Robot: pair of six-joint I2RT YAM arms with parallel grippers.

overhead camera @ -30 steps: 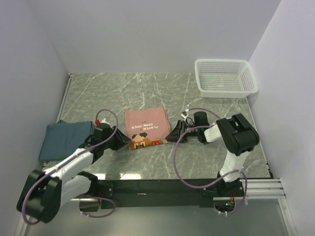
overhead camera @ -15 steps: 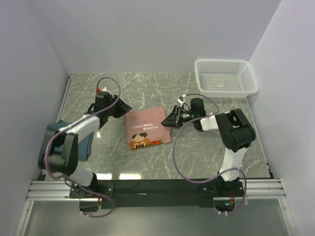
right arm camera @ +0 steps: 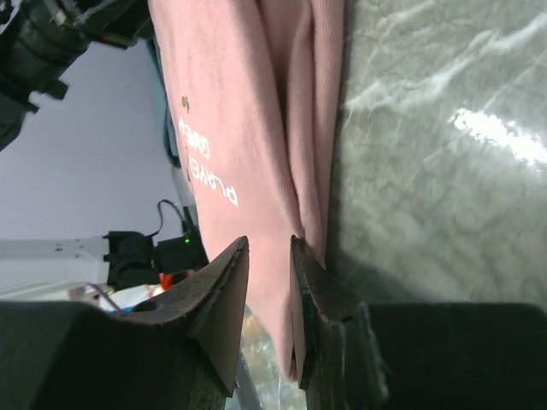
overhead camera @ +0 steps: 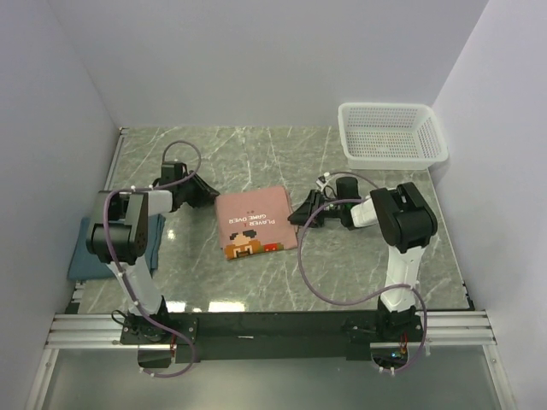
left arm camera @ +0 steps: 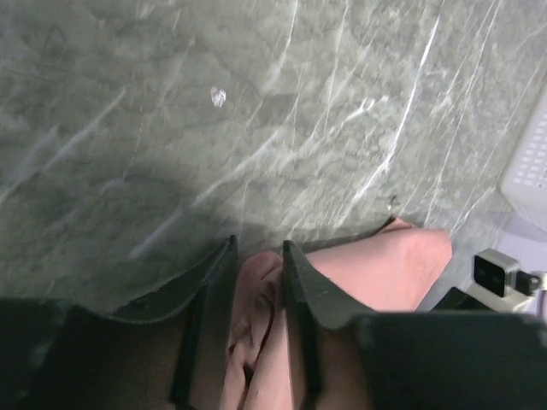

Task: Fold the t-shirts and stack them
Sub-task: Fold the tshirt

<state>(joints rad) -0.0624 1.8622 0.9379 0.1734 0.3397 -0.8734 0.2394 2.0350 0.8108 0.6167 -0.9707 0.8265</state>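
The salmon-pink t-shirt (overhead camera: pixel 252 224) lies folded in a rectangle mid-table, with white printed text and a pixel picture on top. My left gripper (overhead camera: pixel 205 190) is at its far left corner; in the left wrist view the jaws (left arm camera: pixel 258 252) stand narrow with a bunched pink fold (left arm camera: pixel 256 299) between them. My right gripper (overhead camera: pixel 301 215) is at the shirt's right edge; in the right wrist view (right arm camera: pixel 268 248) the layered pink edge (right arm camera: pixel 256 128) runs between the narrow jaws. The dark teal-blue t-shirt (overhead camera: pixel 84 252) lies folded at the left edge, partly hidden by the left arm.
A white mesh basket (overhead camera: pixel 391 132) stands at the back right corner; its edge shows in the left wrist view (left arm camera: pixel 530 162). The grey marble table (overhead camera: pixel 256 158) is walled on three sides. Purple cables loop from both arms over the table.
My left arm swung from the shirt's near left corner to its far left corner. My right gripper went to the far right corner, then back along the right edge. The shirt lies as before.
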